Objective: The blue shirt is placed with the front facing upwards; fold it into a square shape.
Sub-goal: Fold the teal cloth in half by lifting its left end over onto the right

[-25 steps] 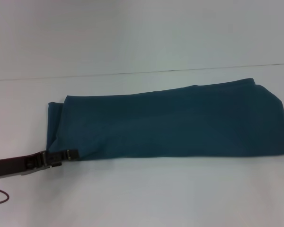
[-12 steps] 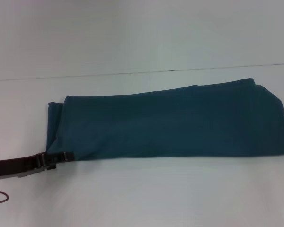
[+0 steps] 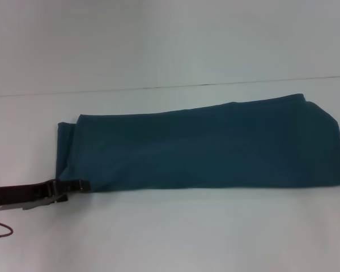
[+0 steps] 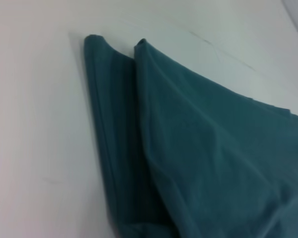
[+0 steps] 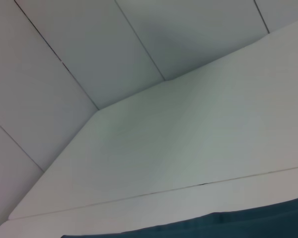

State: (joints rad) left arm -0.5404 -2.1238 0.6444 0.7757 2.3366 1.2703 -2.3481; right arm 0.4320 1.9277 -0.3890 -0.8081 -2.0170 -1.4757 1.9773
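Note:
The blue shirt (image 3: 204, 150) lies on the white table (image 3: 187, 232) folded into a long flat strip that runs from left to right. Its lettering and collar label are hidden. My left gripper (image 3: 82, 184) lies low over the table at the strip's near-left corner, its tip at the cloth's edge. The left wrist view shows the strip's layered left end (image 4: 198, 148) close up. The right gripper is out of view; its wrist view shows only a sliver of the shirt (image 5: 248, 223) below bare table.
The table's far edge meets a pale panelled wall (image 3: 158, 88). A thin red cable (image 3: 3, 229) hangs under the left arm at the near-left edge. The shirt's right end reaches the head view's right border.
My left gripper has slid a little to the left along the near-left corner. The shirt has not moved.

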